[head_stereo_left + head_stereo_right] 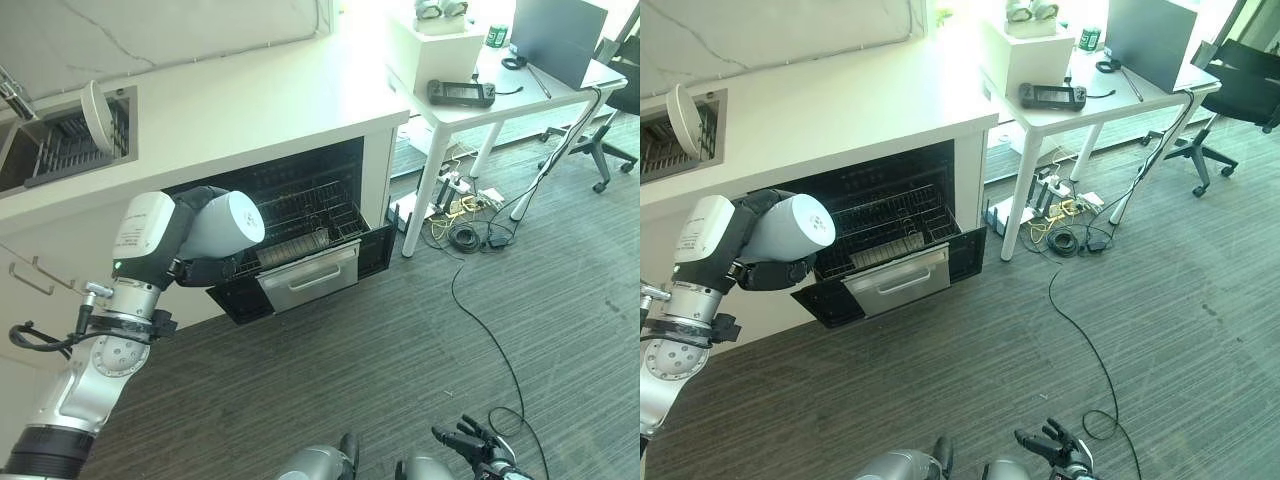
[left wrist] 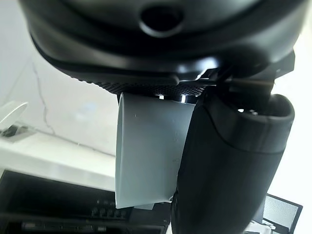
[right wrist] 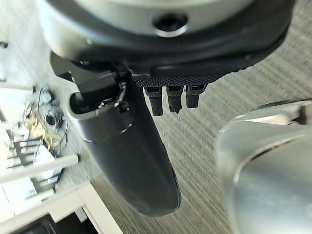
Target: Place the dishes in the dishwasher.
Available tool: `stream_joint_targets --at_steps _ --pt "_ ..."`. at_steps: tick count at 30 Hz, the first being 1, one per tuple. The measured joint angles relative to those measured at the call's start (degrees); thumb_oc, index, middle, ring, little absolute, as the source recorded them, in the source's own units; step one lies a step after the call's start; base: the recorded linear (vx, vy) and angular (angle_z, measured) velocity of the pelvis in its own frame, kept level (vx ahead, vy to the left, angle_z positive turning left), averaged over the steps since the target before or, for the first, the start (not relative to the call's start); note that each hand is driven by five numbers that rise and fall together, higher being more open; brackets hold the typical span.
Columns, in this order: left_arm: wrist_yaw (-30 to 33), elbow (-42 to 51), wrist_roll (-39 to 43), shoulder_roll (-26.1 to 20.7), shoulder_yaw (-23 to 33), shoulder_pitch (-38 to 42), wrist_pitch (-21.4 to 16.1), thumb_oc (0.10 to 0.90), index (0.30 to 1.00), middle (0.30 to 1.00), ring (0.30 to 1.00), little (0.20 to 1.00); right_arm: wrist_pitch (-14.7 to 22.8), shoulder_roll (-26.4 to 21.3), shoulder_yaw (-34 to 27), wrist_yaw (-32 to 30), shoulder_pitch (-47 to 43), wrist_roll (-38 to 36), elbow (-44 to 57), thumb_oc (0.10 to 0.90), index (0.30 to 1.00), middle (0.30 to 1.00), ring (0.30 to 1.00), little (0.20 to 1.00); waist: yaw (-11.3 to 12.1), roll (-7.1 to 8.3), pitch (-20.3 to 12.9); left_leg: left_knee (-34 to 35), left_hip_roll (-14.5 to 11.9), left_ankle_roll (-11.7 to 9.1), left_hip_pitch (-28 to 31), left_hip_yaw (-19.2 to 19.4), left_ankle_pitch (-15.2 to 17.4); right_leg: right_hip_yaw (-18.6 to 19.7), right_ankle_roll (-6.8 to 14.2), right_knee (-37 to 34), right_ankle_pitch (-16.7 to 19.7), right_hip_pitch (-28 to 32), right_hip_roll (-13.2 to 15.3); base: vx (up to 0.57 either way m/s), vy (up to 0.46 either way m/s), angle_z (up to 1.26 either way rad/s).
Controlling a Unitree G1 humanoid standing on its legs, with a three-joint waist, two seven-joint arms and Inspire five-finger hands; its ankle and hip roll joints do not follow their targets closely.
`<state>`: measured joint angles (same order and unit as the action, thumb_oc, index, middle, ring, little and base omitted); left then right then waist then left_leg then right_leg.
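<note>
My left hand (image 1: 205, 262) is curled round a pale grey-white smooth cup (image 1: 222, 224), lying on its side with the closed base toward the dishwasher; in the left wrist view the thumb (image 2: 229, 161) presses the cup's wall (image 2: 146, 151). The cup hangs just in front of the black wire dishwasher rack (image 1: 300, 225), above the near corner of the pulled-out stainless-steel-fronted dishwasher drawer (image 1: 308, 278), not yet inside. Risks, my guess: the wall looks slick and I can't see how much of it is gripped, so the cup could slip while I turn it; tilted like this, the rim could catch a rack wire or knock the drawer edge as I go in; released too high, it would tip between the tines or roll off onto the floor. My right hand (image 1: 470, 440) hangs low, well away from the dishwasher, fingers loosely spread and holding nothing. A white round plate (image 1: 97, 116) stands on edge in the sink's drying rack (image 1: 60, 150), up and to the left of the dishwasher, set into the white counter (image 1: 250, 100). The floor is grey striped carpet (image 1: 350, 380). To the dishwasher's right stands a white desk (image 1: 520, 90) with a black handheld controller (image 1: 460, 93) on it, tangled cables (image 1: 460, 215) under it, and a black office chair (image 1: 610, 120) beyond.
</note>
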<state>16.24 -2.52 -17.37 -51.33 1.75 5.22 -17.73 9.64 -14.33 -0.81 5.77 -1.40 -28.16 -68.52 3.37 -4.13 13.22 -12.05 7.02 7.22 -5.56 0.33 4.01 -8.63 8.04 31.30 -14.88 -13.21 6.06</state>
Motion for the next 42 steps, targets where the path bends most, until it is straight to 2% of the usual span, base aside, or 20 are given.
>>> stream_joint_targets --at_steps 2,3,4,5,11,13,21,23,24,25,26,28,29,31,33,34,35,37,39,42 --pt "1.6 -0.9 -1.1 0.0 -0.2 0.9 0.1 0.4 0.3 0.3 0.3 0.3 -0.3 0.0 0.0 -0.1 -0.3 0.0 -1.9 0.8 0.9 0.9 0.9 0.9 -0.1 -0.05 0.0 0.0 0.2 -0.5 0.9 -0.6 0.5 0.0 -0.9 -11.3 3.3 0.0 -0.3 0.19 -0.18 0.31" --pt "3.7 -2.8 -1.9 0.1 -1.0 1.7 0.0 0.4 0.3 0.3 0.3 0.3 -0.7 -0.6 -0.3 -0.1 -0.3 0.0 -2.4 0.8 0.9 0.9 0.9 0.9 -0.9 -0.04 0.0 -1.2 1.2 -1.2 1.0 -2.9 1.9 4.0 -0.1 -13.4 6.8 -2.6 -0.2 0.24 -0.229 0.31" --pt "3.7 -2.8 -1.9 0.1 -1.0 1.7 0.0 0.4 0.3 0.3 0.3 0.3 -0.7 -0.6 -0.3 -0.1 -0.3 0.0 -2.4 0.8 0.9 0.9 0.9 0.9 -0.9 -0.04 0.0 -1.2 1.2 -1.2 1.0 -2.9 1.9 4.0 -0.1 -13.4 6.8 -2.6 -0.2 0.32 -0.313 0.98" --pt "5.0 -4.7 -3.3 -0.4 -2.2 1.6 -0.2 0.4 0.3 0.3 0.3 0.3 -0.8 -0.4 -2.2 -0.2 -0.4 -1.3 -3.4 0.8 0.9 0.9 0.9 0.9 -1.7 1.35 -0.2 -1.7 3.6 -1.5 2.1 -5.7 2.5 10.0 0.1 -12.7 9.6 -5.3 0.3 0.27 -0.273 0.83" --pt "6.0 -2.7 -3.3 -0.8 -1.6 -3.2 0.2 0.4 0.3 0.3 0.3 0.3 -1.5 -0.7 -2.1 -0.9 -0.6 -1.3 -4.4 0.8 0.9 0.9 0.9 0.9 1.7 3.1 -0.8 -0.6 3.5 -2.8 4.9 -9.2 3.9 6.3 -2.6 -10.8 12.0 -2.4 -0.2 0.18 -0.164 0.39" --pt "5.9 -1.3 -3.3 -0.9 -1.4 -4.4 0.6 0.4 0.3 0.3 0.3 0.3 -1.4 -1.0 -2.0 -1.1 -1.1 -1.3 -4.1 0.8 0.9 0.9 0.9 0.9 2.4 3.14 -0.9 -0.4 2.1 -3.4 5.7 -9.4 4.2 5.0 -5.7 -11.6 12.3 -0.7 -1.4 0.08 -0.128 0.21" --pt "5.9 6.0 -3.1 -0.9 -1.4 -3.7 1.3 0.4 0.3 0.3 0.3 0.3 -1.6 -5.2 -1.5 -2.1 -2.7 -1.3 -3.5 0.8 0.9 0.9 0.9 0.9 2.9 2.01 -2.3 3.1 -1.4 -6.6 7.7 -9.4 4.4 1.7 -10.3 -6.1 5.8 -2.5 -3.2 0.07 -0.104 0.14" --pt "5.7 6.6 -3.0 1.6 -2.2 -1.3 1.4 0.4 0.3 0.3 0.3 0.3 -2.8 -5.6 -2.3 -2.4 -1.1 -1.3 -4.4 0.8 0.9 0.9 0.9 0.9 3.1 2.99 -2.2 -7.4 -0.9 -9.6 0.2 -3.4 2.6 -1.0 -10.8 -6.7 5.4 -2.2 -1.2 0.11 0.052 0.82" --pt "5.6 8.2 -3.0 1.8 -2.2 -1.2 1.2 0.4 0.3 0.3 0.3 0.3 -2.6 -5.4 -2.9 -2.6 -0.7 -1.3 -6.5 0.8 0.9 0.9 0.9 0.9 3.1 3.23 -2.2 -9.3 -2.4 -9.4 -3.9 1.3 3.1 -3.3 -10.3 -8.8 5.8 -1.7 -1.3 0.19 0.235 1.07" --pt "5.6 8.7 -3.0 1.9 -2.2 -1.2 1.3 0.4 0.3 0.3 0.3 0.3 -2.6 -5.1 -3.1 -2.6 -0.7 -1.3 -7.1 0.8 0.9 0.9 0.9 0.9 3.2 3.18 -2.2 -5.3 -3.2 -8.9 -5.5 1.7 2.8 -4.3 -10.0 -10.6 6.0 -1.0 -2.1 0.26 0.308 0.92" --pt "5.4 7.9 -3.1 3.5 -2.4 -1.4 1.5 0.4 0.3 0.3 0.3 0.3 -2.4 -5.0 -3.0 -2.8 -1.2 -1.3 -7.9 0.8 0.9 0.9 0.9 0.9 3.1 2.16 -1.9 -2.2 -4.5 -9.1 -7.3 1.5 2.3 -6.1 -7.8 -12.4 5.5 1.0 -3.0 0.29 0.309 0.64" --pt "5.6 7.2 -3.1 8.6 -2.2 -0.1 1.5 0.4 0.3 0.3 0.3 0.3 -2.3 -6.9 -2.1 -3.4 -1.6 -1.3 -7.2 0.8 0.9 0.9 0.9 0.9 2.4 -1.24 0.8 -3.2 -9.3 -12.9 -13.9 -0.9 0.5 -3.7 -11.4 0.4 -2.1 -0.5 -2.1 0.29 0.346 0.42" --pt "4.9 6.7 -3.2 9.8 -2.5 -2.5 1.7 0.4 0.3 0.3 0.3 0.3 -2.3 -7.6 -2.3 -3.6 -1.5 -1.3 -5.2 0.8 0.9 0.9 0.9 0.9 3.9 -2.42 1.5 -2.8 -9.5 -11.8 -15.7 -0.6 -0.4 -1.9 -11.2 0.2 -2.2 -0.4 -2.6 0.26 0.355 -0.5" --pt "4.4 5.9 -3.4 9.5 -2.5 -4.9 2.2 0.4 0.3 0.3 0.3 0.3 -2.6 -6.5 -2.2 -3.7 -0.5 -1.3 1.0 0.8 0.9 0.9 0.9 0.9 4.0 -2.19 1.1 -5.6 -6.3 -8.0 -13.1 -0.6 0.6 0.6 -9.6 -2.9 -1.6 2.6 -2.4 0.27 0.27 -0.84" --pt "4.4 5.9 -3.7 7.7 -2.5 -3.6 1.7 0.4 0.3 0.3 0.3 0.3 -2.8 -5.5 -2.0 -3.9 -0.8 -1.2 1.0 0.8 0.9 0.9 0.9 0.9 3.2 -1.82 -0.2 -3.4 -4.6 -6.2 -9.3 -1.2 -1.2 1.0 -8.8 -4.5 -1.5 3.5 -3.0 0.21 0.144 -0.23" --pt "4.4 5.8 -3.8 7.0 -2.3 -2.4 1.3 0.4 0.3 0.3 0.3 0.3 -3.1 -4.5 -2.1 -4.0 -0.7 -1.2 0.9 0.8 0.9 0.9 0.9 0.9 3.2 -0.4 -0.4 -1.1 -3.9 -5.4 -7.8 -1.6 -4.4 1.5 -8.5 -4.4 -1.5 3.9 -2.4 0.16 0.102 -0.17" --pt "4.3 5.8 -3.7 6.8 -2.1 -1.3 1.4 0.4 0.3 0.3 0.3 0.3 -3.3 -3.3 -2.0 -4.0 -0.6 -1.3 0.8 0.8 0.9 0.9 0.9 0.9 3.3 1.42 -0.7 -0.4 -3.4 -4.9 -6.7 -0.7 -4.6 1.2 -7.6 -5.3 -1.4 4.9 -1.6 0.21 0.164 -0.18" --pt "3.9 5.6 -3.8 5.6 -2.1 0.2 1.5 0.4 0.3 0.3 0.3 0.3 -3.4 -1.5 -1.9 -4.3 -0.2 -1.2 0.7 0.8 0.9 0.9 0.9 0.9 3.0 2.65 -0.9 -1.7 -3.3 -3.9 -5.8 -0.4 -2.5 -0.6 -6.5 -8.9 0.2 8.0 -1.4 0.16 0.144 -0.1" --pt "3.2 4.7 -3.8 4.8 -2.2 1.3 1.6 0.4 0.3 0.3 0.3 0.3 -3.4 -0.8 -1.7 -4.3 -0.5 -1.2 0.8 0.8 0.9 0.9 0.9 0.9 2.7 2.38 -0.8 -2.8 -3.2 -3.2 -4.7 -0.5 -1.7 -0.9 -4.0 -6.6 1.5 8.4 -0.9 0.15 0.095 -0.01" --pt "3.2 3.3 -3.4 1.7 -2.3 1.7 2.0 0.4 0.3 0.3 0.3 0.3 -3.4 0.2 -0.9 -4.2 -0.6 -1.1 0.8 0.8 0.9 0.9 0.9 0.9 1.2 0.82 -0.4 -2.9 -2.2 -0.5 -0.6 -0.2 1.7 1.2 -0.6 6.4 1.8 3.7 1.2 0.19 0.002 0.02"
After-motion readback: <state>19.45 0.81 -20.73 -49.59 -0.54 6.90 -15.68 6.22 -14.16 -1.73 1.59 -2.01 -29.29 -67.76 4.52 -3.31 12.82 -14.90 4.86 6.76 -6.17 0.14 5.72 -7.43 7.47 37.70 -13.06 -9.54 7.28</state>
